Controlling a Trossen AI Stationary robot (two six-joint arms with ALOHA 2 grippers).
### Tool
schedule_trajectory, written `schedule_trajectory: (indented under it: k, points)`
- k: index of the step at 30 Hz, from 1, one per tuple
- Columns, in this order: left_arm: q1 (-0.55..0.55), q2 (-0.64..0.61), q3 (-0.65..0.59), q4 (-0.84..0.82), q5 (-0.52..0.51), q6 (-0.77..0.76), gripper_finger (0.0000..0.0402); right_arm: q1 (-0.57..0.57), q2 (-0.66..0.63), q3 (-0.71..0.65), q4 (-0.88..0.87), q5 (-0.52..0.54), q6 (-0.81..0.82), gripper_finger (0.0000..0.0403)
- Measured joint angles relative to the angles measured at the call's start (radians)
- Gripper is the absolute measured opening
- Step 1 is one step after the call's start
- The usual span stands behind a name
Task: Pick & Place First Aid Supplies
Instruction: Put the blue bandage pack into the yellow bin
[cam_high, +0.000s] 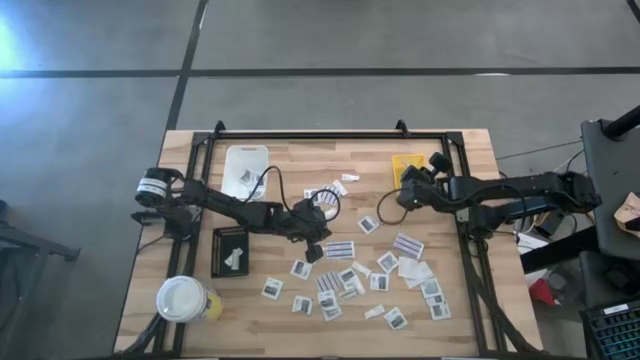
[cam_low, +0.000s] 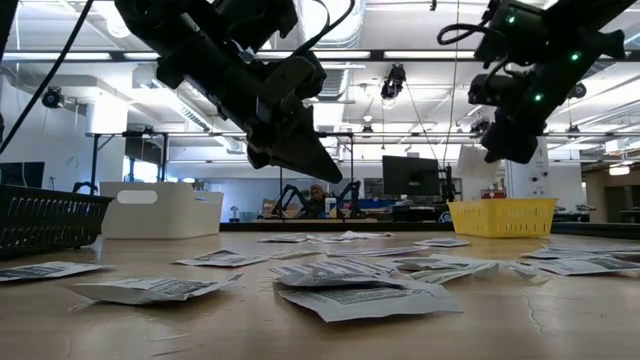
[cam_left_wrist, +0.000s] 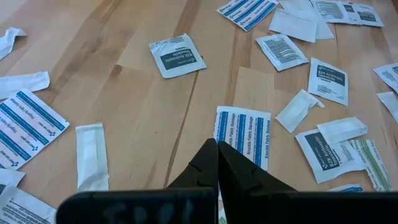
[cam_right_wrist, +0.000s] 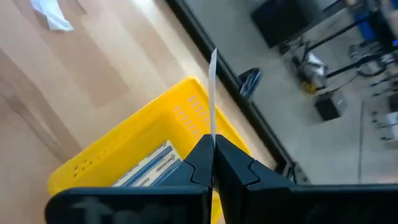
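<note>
The first aid supplies, many small flat white packets (cam_high: 350, 280) and blue-striped strips (cam_left_wrist: 242, 134), lie flat and scattered over the wooden table's near right half. My left gripper (cam_left_wrist: 217, 148) hangs shut and empty just above one striped strip, mid-table (cam_high: 313, 250). My right gripper (cam_right_wrist: 212, 146) is shut on a thin white packet (cam_right_wrist: 212, 87) above the yellow tray (cam_right_wrist: 124, 155) at the far right (cam_high: 405, 163). A striped strip (cam_right_wrist: 149, 165) lies inside that tray. My right gripper pinches the thin white packet between its two fingertips by one end (cam_right_wrist: 212, 127). The packet shows edge-on and sticks out past the tips. The fingers slant downward, and the packet is lifted clear above the yellow tray.
A white tray (cam_high: 245, 165) stands at the far left and a black tray (cam_high: 230, 250) at the near left, each with a packet or two inside. A white-lidded yellow cup (cam_high: 182, 298) stands at the near left corner. A black frame (cam_high: 330, 133) borders the table.
</note>
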Motion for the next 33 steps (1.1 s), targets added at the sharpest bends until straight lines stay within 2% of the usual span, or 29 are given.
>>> schedule_trajectory:
  k: [10, 22, 33]
  points:
    - [0.0, 0.0, 0.0, 0.0, 0.0, -0.002, 0.0002, -0.139, 0.0, -0.003, 0.0, -0.167, 0.01, 0.0008]
    - [0.0, 0.0, 0.0, 0.0, 0.0, -0.003, 0.0002, -0.154, 0.016, -0.022, 0.017, -0.179, -0.033, 0.0009]
    - [0.0, 0.0, 0.0, 0.0, 0.0, -0.005, 0.0002, -0.153, 0.186, -0.023, 0.019, -0.191, -0.012, 0.0009]
